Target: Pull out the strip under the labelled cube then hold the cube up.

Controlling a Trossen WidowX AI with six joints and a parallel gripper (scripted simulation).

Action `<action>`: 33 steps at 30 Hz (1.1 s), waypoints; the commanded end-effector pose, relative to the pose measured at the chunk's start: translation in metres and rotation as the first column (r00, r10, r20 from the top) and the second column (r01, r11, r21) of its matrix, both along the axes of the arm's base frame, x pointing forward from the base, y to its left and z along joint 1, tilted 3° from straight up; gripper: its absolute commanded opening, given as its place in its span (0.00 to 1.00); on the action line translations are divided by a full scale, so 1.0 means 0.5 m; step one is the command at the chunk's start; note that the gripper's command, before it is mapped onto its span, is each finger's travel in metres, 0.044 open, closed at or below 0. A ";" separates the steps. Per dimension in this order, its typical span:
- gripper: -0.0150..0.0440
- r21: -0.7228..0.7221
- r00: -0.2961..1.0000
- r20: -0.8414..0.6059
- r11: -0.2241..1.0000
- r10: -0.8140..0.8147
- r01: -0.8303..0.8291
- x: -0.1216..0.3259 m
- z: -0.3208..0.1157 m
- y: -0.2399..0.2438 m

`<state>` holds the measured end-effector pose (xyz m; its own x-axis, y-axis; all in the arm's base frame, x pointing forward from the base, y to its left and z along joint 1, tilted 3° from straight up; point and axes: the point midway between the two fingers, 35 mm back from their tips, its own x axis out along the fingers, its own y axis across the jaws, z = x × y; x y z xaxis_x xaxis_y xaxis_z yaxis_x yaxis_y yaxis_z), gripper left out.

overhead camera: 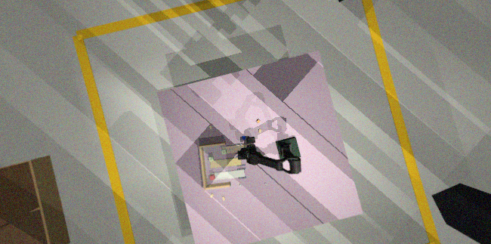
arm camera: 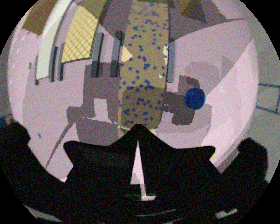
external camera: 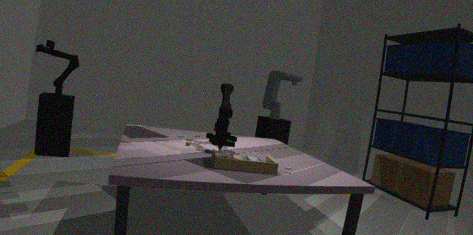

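Observation:
My gripper (arm camera: pixel 138 126) (overhead camera: pixel 242 152) (external camera: pixel 220 147) is shut, with its tips on the near end of that strip, at the edge of the shallow wooden tray (overhead camera: pixel 204 168) (external camera: pixel 244 166). Other strips lie side by side in the tray to the left.
A small blue round object (arm camera: pixel 195 99) (overhead camera: pixel 244 138) lies on the pink table (overhead camera: pixel 321 179) (external camera: pixel 164 176), just right of the strip. Small tan bits (overhead camera: pixel 258 121) lie farther off. A shelf rack (external camera: pixel 418 114) and two other arms on pedestals (external camera: pixel 54 121) (external camera: pixel 273 129) stand beyond the table.

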<state>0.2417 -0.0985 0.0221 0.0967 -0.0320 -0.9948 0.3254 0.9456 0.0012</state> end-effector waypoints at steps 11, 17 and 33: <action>0.25 0.014 1.000 -0.030 1.000 0.006 -0.005 -0.055 -0.016 0.019; 0.25 0.014 0.999 -0.031 1.000 0.006 -0.005 -0.072 -0.017 0.025; 0.25 0.015 0.999 -0.033 1.000 0.006 -0.005 -0.114 -0.021 0.039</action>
<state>0.1979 -0.0845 0.0185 0.0973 -0.0330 -0.9947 0.3250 0.9457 0.0004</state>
